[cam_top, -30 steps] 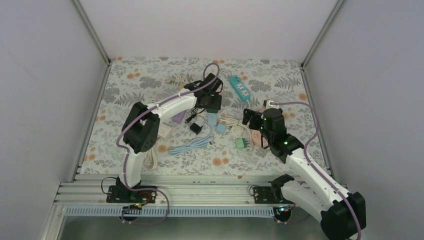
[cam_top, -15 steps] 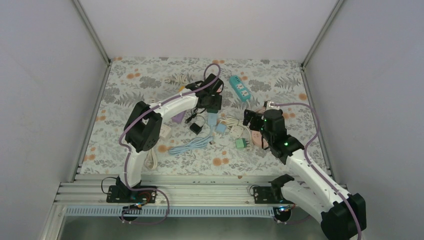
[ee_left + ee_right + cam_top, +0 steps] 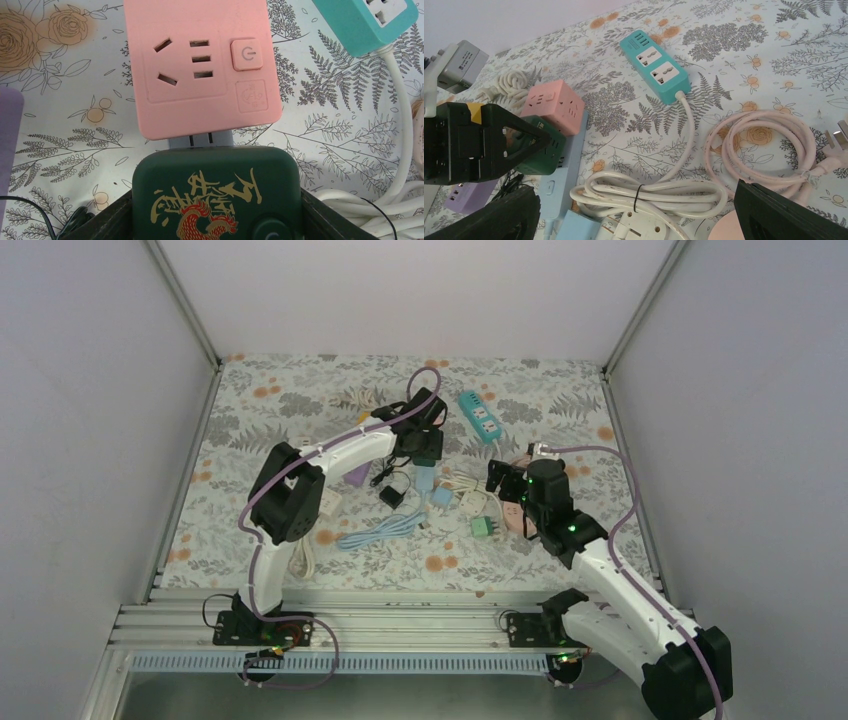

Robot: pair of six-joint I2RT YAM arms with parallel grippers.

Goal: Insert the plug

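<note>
My left gripper (image 3: 216, 222) (image 3: 420, 445) is shut on a dark green cube plug (image 3: 216, 200) (image 3: 536, 150) printed with gold script and a red rooster. The cube stands over a light blue power strip (image 3: 200, 141) (image 3: 569, 165), right beside a pink cube socket (image 3: 200, 65) (image 3: 553, 106) that stands on the same strip. How deep the green cube sits in the strip is hidden. My right gripper (image 3: 634, 220) (image 3: 505, 485) is open with nothing between its fingers, hovering over a tied white cord bundle (image 3: 649, 192).
A teal power strip (image 3: 656, 67) (image 3: 480, 416) lies behind, its white cable running forward. A pink coiled cord (image 3: 764, 150) is at the right. A purple strip (image 3: 466, 195), a white plug (image 3: 644, 230) and a small green plug (image 3: 482, 527) lie nearby.
</note>
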